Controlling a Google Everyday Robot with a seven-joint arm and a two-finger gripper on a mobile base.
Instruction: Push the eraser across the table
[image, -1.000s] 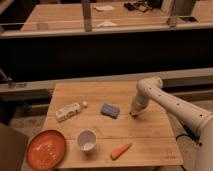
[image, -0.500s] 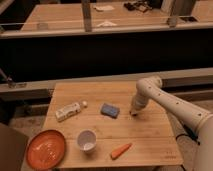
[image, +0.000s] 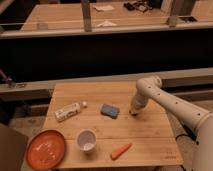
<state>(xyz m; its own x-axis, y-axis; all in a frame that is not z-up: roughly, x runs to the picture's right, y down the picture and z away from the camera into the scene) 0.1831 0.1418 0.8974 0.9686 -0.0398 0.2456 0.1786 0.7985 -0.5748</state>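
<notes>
Near the tabletop's (image: 150, 130) right edge, the pincer (image: 133, 112) sits low just right of the eraser (image: 131, 114), finger state unclear. Best kept low, pushing steadily, against the blue block (image: 109, 110).

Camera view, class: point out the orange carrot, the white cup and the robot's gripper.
Orange carrot (image: 121, 150), camera view, middle of its body.
White cup (image: 87, 140), camera view, its near rim.
Gripper (image: 134, 111), camera view, its tip, low over the light wooden table, right of the blue block.

The gripper (image: 134, 112) is lowered onto the table (image: 150, 131) just right of the blue block (image: 109, 110); the eraser is that block, in plain view. The arm is cut off at the right edge.
</notes>
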